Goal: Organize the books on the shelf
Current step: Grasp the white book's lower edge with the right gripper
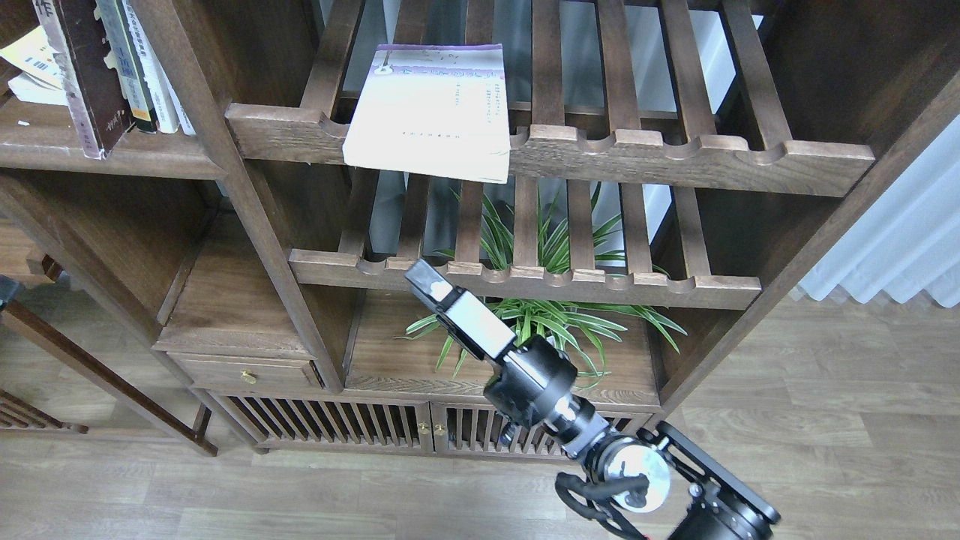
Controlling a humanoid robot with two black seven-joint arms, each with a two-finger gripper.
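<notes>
A white book with a purple top edge (431, 112) lies flat on the upper slatted shelf (675, 157), its near edge overhanging the front rail. Several books (112, 67) stand upright on the solid shelf at the top left, with loose papers (30, 67) beside them. My right gripper (421, 277) reaches up from the bottom right, in front of the middle slatted shelf's rail (360, 266) and well below the white book. Its fingers cannot be told apart, and nothing shows in it. A dark sliver of my left arm (4, 289) shows at the left edge.
A spider plant in a white pot (525, 322) stands on the low shelf just behind my right arm. A small drawer (247, 373) and slatted cabinet doors (337, 424) sit below. A white curtain (892, 240) hangs at the right. Wood floor lies in front.
</notes>
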